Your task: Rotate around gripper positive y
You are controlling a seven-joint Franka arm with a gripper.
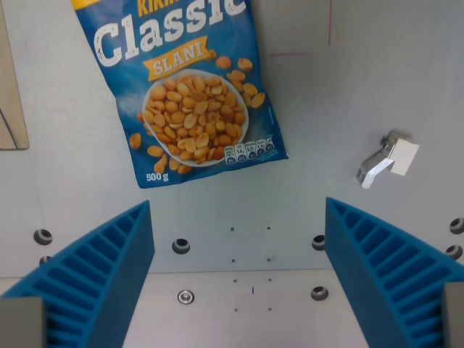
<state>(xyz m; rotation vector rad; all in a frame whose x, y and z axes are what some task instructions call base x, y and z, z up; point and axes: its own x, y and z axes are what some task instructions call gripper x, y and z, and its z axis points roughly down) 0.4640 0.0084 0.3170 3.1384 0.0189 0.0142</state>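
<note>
Only one view here, the cam on my wrist. It looks straight down past my gripper [239,279] at the grey table [348,109], fairly close in, with a blue finger [98,272] poking in at each bottom corner.

Blue peanut bag [185,87], ribbed blue claw [239,279], grey table [348,87].

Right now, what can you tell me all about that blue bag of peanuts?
The bag of peanuts is shiny blue plastic, printed with big white "Classic", a yellow "SLANI" banner, a white bowl heaped with peanuts and "500 g". It lies flat and sealed on the grey table, tilted, its top cut off by the picture's edge. Nothing touches it; the blue fingers are below it.
</note>
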